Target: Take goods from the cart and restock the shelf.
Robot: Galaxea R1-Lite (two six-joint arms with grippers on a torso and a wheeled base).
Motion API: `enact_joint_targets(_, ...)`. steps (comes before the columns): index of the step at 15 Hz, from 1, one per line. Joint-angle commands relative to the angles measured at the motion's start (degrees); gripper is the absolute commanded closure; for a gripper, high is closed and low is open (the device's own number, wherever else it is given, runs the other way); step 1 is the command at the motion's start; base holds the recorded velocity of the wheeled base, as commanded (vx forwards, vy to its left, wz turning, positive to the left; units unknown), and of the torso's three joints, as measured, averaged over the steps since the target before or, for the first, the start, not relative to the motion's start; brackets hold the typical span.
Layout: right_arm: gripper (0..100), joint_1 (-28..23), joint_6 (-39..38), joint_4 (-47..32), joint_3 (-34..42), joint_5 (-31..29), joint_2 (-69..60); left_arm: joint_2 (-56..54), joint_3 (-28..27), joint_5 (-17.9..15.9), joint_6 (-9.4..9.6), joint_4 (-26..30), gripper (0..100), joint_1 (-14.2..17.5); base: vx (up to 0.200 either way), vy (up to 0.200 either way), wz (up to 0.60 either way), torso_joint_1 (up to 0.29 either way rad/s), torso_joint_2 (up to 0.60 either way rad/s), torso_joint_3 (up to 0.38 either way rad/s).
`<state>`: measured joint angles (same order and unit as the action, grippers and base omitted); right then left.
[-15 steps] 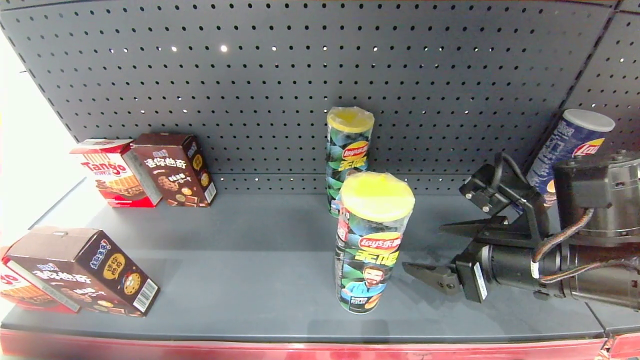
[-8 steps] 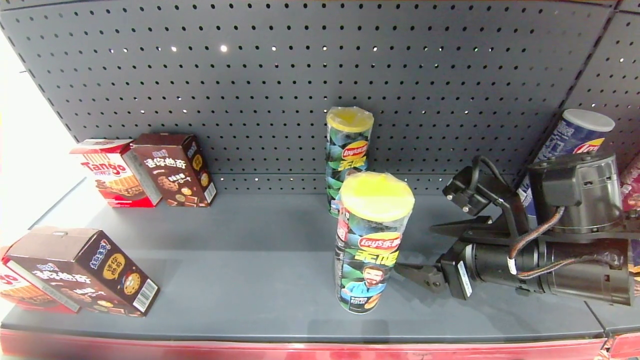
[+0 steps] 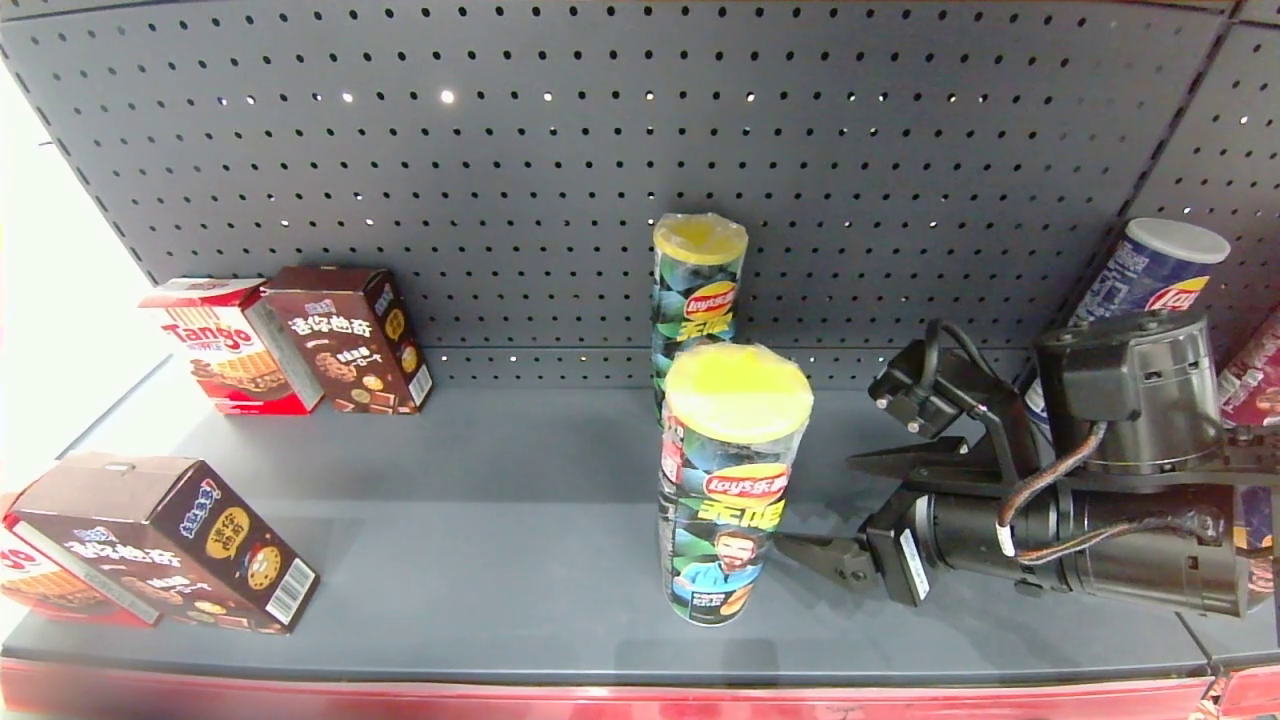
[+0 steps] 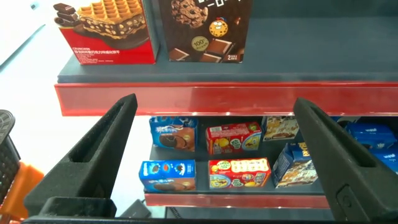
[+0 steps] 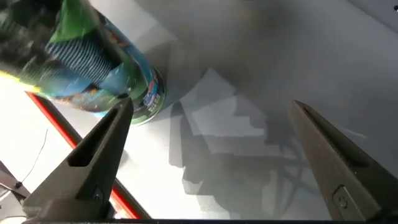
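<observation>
The grey pegboard-backed shelf (image 3: 480, 520) carries the front chip can (image 3: 735, 480) standing on end, with a second chip can (image 3: 698, 290) just behind it and the shelf's red lip (image 3: 600, 695) near in front of it. The right claw (image 3: 820, 503) lies spread and empty just beside the front chip can, its nearer finger at the can's base. Any sideways drift of that finger could nudge the tall, narrow can and topple it over the lip or into the can behind.

This is a shop: a grey shelf (image 3: 500, 500) with a perforated back panel (image 3: 600, 150) and a red edge strip (image 3: 600, 700) holds chip cans (image 3: 735, 480) and biscuit boxes (image 3: 350, 335), with packaged snacks (image 4: 236, 155) filling the tiers below.
</observation>
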<state>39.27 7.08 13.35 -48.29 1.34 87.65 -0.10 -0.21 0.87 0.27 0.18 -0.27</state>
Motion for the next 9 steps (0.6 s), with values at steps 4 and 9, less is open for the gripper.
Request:
enact_joint_targets(4,0,-1.21,-0.05,0.01,-1.02,-0.02,0.06,0.10,0.03,0.01,0.00,-0.01,0,0.00,0.000,0.000,0.00,0.000,0.00,0.000)
enact_joint_targets(9,0,-0.33,0.04,0.01,-1.55,0.07,0.68,0.10,0.03,-0.07,0.00,-0.01,0,0.00,0.000,0.000,0.00,0.000,0.00,0.000)
